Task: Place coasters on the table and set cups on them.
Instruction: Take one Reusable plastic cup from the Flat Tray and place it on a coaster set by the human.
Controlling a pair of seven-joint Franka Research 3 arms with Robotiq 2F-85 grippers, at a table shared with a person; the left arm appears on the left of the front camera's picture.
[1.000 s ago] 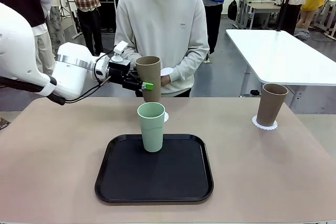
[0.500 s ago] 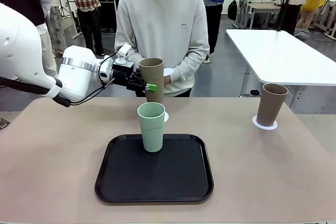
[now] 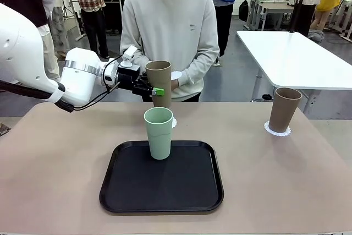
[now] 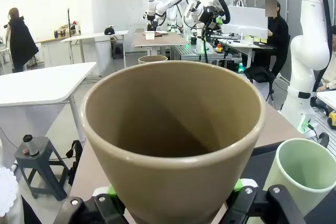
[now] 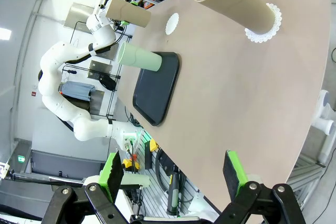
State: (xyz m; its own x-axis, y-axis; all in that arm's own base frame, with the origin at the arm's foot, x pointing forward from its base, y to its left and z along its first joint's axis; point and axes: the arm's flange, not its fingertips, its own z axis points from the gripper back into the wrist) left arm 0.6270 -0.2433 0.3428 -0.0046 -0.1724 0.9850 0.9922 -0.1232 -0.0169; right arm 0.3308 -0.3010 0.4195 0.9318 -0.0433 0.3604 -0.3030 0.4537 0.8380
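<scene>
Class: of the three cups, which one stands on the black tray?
The pale green cup: it stands on the tray. One tan cup is held up by the left hand; the other tan cup sits on a coaster.

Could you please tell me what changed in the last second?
The left gripper, shut on the tall tan-brown tumbler, carried it slightly rightward, then paused. The mint green tumbler on the black tray and the other tan tumbler on its white doily stayed put.
</scene>
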